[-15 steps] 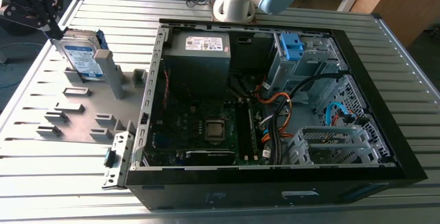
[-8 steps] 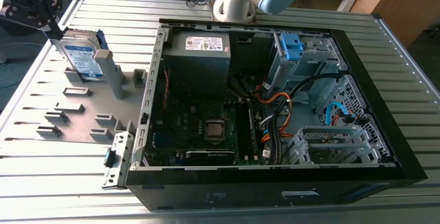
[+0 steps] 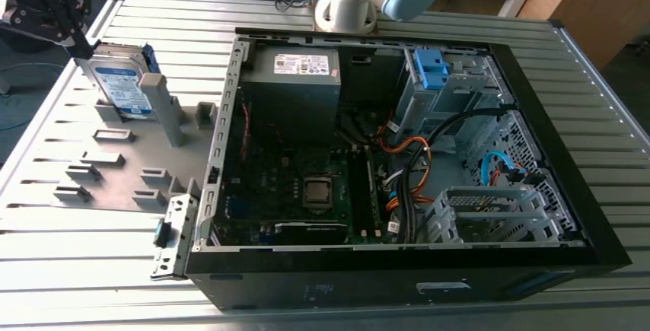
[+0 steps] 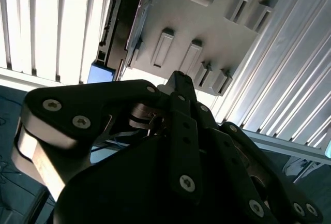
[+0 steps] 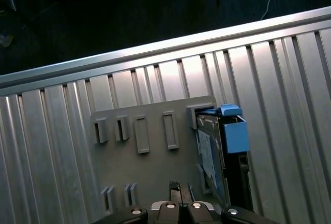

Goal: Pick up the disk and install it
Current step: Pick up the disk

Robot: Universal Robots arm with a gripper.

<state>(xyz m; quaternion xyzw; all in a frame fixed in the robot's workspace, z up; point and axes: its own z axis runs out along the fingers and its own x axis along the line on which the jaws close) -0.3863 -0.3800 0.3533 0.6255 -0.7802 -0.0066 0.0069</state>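
jaws look closed, holding nothing, at upper left near the upright disk [image 3: 117,84]; descending closed, they may knock it off its grey holder [image 3: 122,183].

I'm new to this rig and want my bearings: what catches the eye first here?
The open computer case dominates the exterior view, with its board and cables laid bare. At that view's left, the disk stands on edge in a grey holder plate. The gripper hangs close above the disk.
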